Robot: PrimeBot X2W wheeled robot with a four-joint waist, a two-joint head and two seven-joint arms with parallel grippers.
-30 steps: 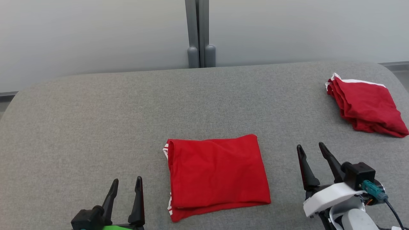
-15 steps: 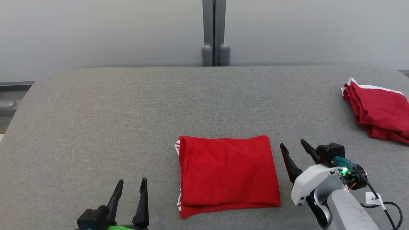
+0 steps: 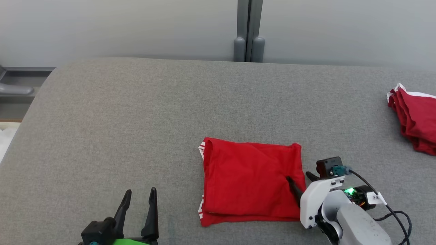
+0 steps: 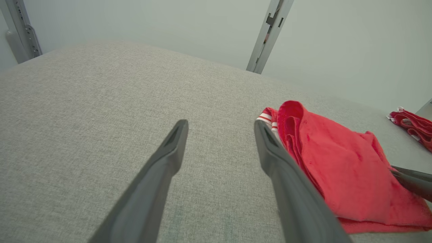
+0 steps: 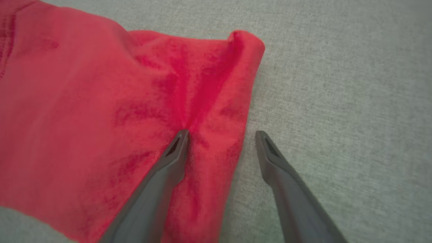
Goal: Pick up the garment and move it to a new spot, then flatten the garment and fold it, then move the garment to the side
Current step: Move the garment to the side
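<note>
1 folded garment [image 3: 248,180] is straddled at its edge by the spread right gripper [image 3: 298,176]. 1 red cloth [image 3: 417,126] is seen well right of it. The left gripper [image 3: 141,190] is spread, empty.

Bright, even, diffuse light; shadows faint; wrist views soft, bent at the edges.

A grey fabric-covered table [image 3: 129,112] stands before a pale, evenly lit wall [image 3: 119,27]; a grey upright post [image 3: 249,23] rises at twelve o'clock.

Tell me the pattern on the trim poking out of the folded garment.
White with red stripes. The trim shows best in the left wrist view.
</note>
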